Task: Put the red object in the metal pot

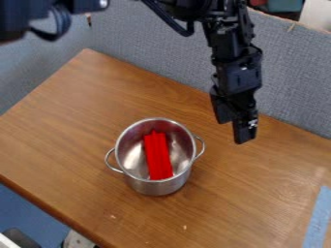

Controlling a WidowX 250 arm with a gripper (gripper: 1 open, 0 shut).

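The red object (157, 155), a bright red bar, lies inside the metal pot (189, 172), slanting from the far wall down to the near side of the floor. The shiny round pot stands on the wooden table (77, 107) near its front middle, with small handles at left and right. My gripper (241, 124) hangs from the dark arm above the table, to the right of the pot and a little behind it, clear of the rim. Its fingers point down with nothing between them, and they look open.
A blue-grey fabric wall (195, 58) runs behind the table. The table's front edge passes to the lower left of the pot, and its right edge falls away near the right border. Blurred dark arm parts cross the top left.
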